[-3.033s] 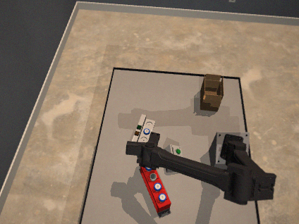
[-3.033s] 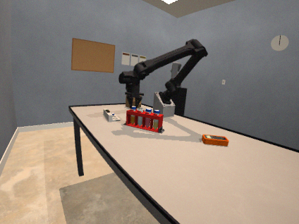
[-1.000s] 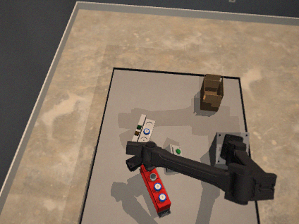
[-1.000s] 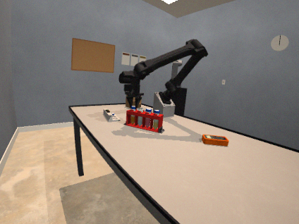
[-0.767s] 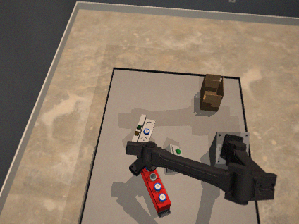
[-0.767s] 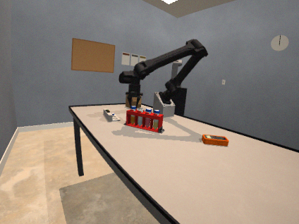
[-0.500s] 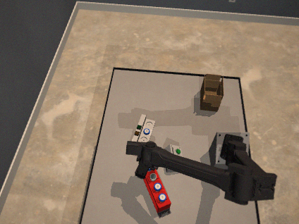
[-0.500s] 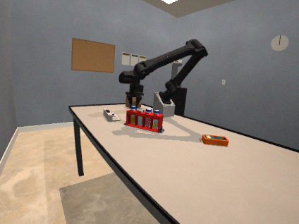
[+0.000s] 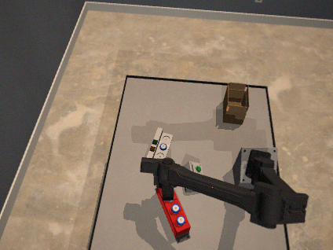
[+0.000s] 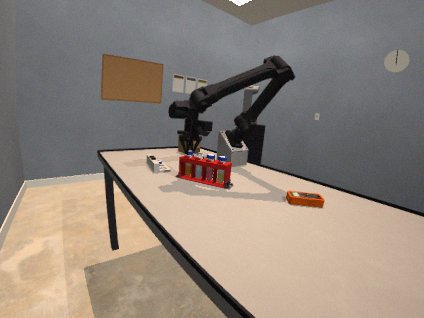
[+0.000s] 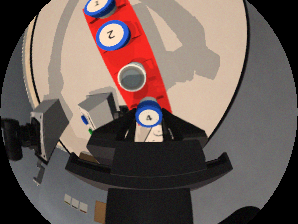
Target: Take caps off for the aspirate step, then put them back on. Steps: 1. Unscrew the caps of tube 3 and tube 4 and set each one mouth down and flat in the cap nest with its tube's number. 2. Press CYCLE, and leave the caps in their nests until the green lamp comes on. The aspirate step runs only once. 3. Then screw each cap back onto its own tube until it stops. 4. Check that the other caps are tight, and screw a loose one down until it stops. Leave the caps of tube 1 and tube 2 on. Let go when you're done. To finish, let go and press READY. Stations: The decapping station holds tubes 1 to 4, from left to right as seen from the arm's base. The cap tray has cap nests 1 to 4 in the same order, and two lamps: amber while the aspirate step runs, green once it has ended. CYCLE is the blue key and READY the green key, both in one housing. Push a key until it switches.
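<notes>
- The gripper (image 9: pixel 168 194) (image 10: pixel 189 149) (image 11: pixel 148 111) has its fingers clamped on cap 4 (image 10: pixel 190 152) (image 11: pixel 149 117).
- Cap 4 sits between the fingertips, at the left end of the red rack (image 9: pixel 182 231) (image 10: pixel 205 182) (image 11: pixel 150 62) in the exterior view.
- Uncapped tube 3 (image 10: pixel 199 173) (image 11: pixel 132 77) stands just beside, outside the fingers.

Tube 3 (image 11: pixel 132 77) stands capless in the red station (image 11: pixel 113 63) (image 9: pixel 183 229) (image 10: pixel 204 181).

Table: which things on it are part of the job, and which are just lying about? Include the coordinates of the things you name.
Part of the job:
- red station (image 9: pixel 185 229) (image 10: pixel 228 176) (image 11: pixel 113 59) with its tubes
- white cap tray (image 9: pixel 159 132) (image 10: pixel 158 166) (image 11: pixel 142 134)
- key housing (image 9: pixel 192 164) (image 11: pixel 102 107)
- tool (image 9: pixel 168 196) (image 10: pixel 190 151) (image 11: pixel 148 111), shut on cap 4 (image 10: pixel 190 153) (image 11: pixel 149 117)

Apparently just lying about:
- open brown box (image 9: pixel 235 115) (image 10: pixel 180 145)
- orange device (image 10: pixel 306 202)
</notes>
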### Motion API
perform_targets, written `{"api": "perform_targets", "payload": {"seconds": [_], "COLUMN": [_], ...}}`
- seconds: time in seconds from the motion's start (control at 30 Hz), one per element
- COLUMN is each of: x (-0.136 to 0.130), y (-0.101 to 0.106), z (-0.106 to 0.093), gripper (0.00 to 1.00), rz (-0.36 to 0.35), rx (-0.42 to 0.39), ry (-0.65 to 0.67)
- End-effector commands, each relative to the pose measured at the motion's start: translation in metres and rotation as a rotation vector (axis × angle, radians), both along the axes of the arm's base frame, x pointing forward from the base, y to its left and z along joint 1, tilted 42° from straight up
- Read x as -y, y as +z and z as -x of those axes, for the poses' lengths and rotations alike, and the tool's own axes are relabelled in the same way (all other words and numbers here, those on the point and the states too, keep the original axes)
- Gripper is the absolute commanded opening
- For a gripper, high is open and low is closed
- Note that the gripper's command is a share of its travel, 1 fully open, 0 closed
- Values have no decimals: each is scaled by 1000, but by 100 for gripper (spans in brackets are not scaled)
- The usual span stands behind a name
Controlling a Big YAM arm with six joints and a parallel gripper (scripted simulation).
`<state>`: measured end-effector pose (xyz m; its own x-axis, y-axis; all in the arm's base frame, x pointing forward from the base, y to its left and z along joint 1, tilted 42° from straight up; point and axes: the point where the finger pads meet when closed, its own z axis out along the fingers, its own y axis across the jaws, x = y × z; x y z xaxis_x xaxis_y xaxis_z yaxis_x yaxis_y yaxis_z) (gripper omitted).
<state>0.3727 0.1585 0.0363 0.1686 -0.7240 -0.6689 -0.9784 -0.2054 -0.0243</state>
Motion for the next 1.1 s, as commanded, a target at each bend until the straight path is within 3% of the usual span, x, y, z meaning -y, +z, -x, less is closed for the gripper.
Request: {"api": "perform_targets", "payload": {"seconds": [0.0, 0.07, 0.1, 0.43, 0.53, 0.6, 0.63, 0.7, 1.07], "x": [0, 0, 0, 0, -1, -1, -1, -1, 0], "y": [5, 5, 5, 5, -1, -1, 11, 11, 5], "z": [-8, -8, -8, -8, -5, -5, -12, -12, -8], "gripper": [0, 0, 49, 49, 49, 49, 49, 49, 49], "rz": [-10, -10, -10, -10, 23, 23, 24, 43, 94], "rx": [48, 48, 48, 48, -148, -148, -152, -261, -558], "ry": [34, 34, 34, 34, -157, -157, -219, -343, -646]}}
